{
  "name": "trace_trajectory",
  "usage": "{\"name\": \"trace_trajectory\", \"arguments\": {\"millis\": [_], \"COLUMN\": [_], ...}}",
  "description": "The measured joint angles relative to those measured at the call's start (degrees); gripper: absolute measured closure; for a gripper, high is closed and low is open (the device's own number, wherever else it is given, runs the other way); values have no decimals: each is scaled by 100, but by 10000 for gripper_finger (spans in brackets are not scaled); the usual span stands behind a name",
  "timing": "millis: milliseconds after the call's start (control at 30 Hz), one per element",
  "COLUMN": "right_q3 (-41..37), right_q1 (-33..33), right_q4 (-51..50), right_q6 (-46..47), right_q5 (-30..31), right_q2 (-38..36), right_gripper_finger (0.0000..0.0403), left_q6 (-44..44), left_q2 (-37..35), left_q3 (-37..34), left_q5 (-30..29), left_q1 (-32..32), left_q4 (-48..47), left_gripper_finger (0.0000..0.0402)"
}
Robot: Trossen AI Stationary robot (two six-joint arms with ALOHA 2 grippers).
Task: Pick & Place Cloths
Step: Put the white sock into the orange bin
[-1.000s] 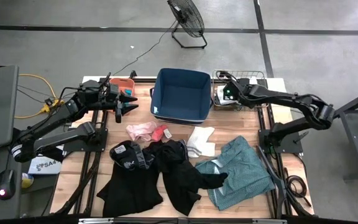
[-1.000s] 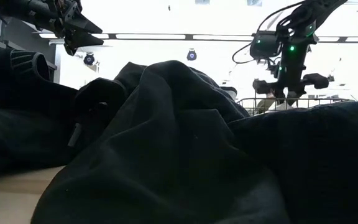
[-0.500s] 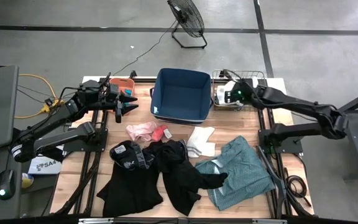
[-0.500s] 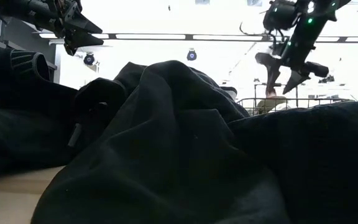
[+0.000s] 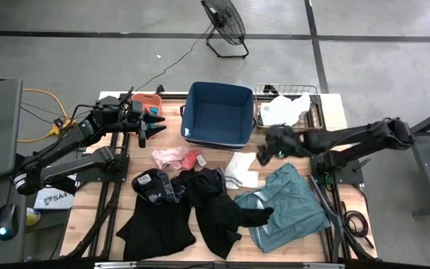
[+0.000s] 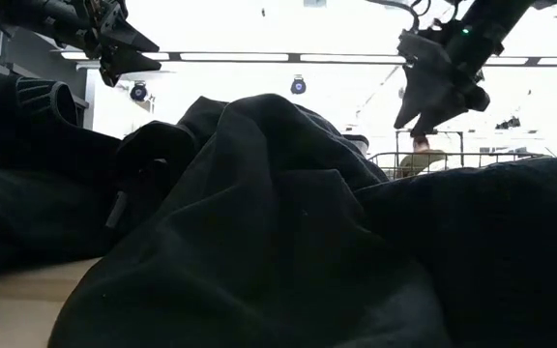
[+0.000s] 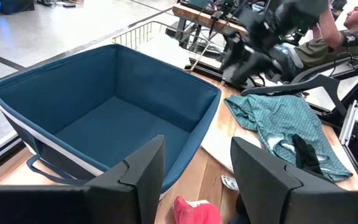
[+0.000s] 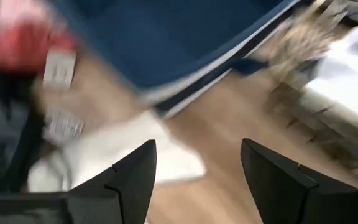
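Observation:
Cloths lie across the near half of the table: black ones (image 5: 219, 209), a grey-patterned piece (image 5: 155, 187), pink (image 5: 169, 155), red (image 5: 195, 158), a white one (image 5: 241, 170) and a teal shirt (image 5: 290, 205). Another white cloth (image 5: 286, 110) lies in the wire basket (image 5: 316, 112). My right gripper (image 5: 263, 155) moves open above the table between the navy bin (image 5: 217, 113) and the teal shirt, with the white cloth (image 8: 110, 155) beneath its fingers (image 8: 278, 180). My left gripper (image 5: 155, 124) waits open and holds nothing, left of the navy bin (image 7: 110, 112).
An orange bin (image 5: 146, 100) stands at the far left, behind my left gripper. In the low view a black cloth (image 6: 259, 222) fills the foreground and both grippers show high above it. A fan (image 5: 225, 22) stands on the floor beyond the table.
My right gripper has opened over the wire basket and let go of a white cloth, which now lies in the basket. It then rose and swung toward the near edge and left, and is still moving over the table beside the other white cloth.

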Motion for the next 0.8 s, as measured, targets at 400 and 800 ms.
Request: {"name": "trace_trajectory", "arguments": {"millis": [400,800], "right_q3": [-2,0], "right_q1": [1121,941], "right_q4": [829,2355], "right_q6": [-720,-1387], "right_q5": [-232,-439], "right_q2": [1832,3058], "right_gripper_finger": [179,179], "left_q6": [0,0], "left_q2": [0,0], "left_q3": [0,0], "left_q5": [2,0], "left_q1": [0,0], "left_q4": [-1,-1], "left_gripper_finger": [225,225]}}
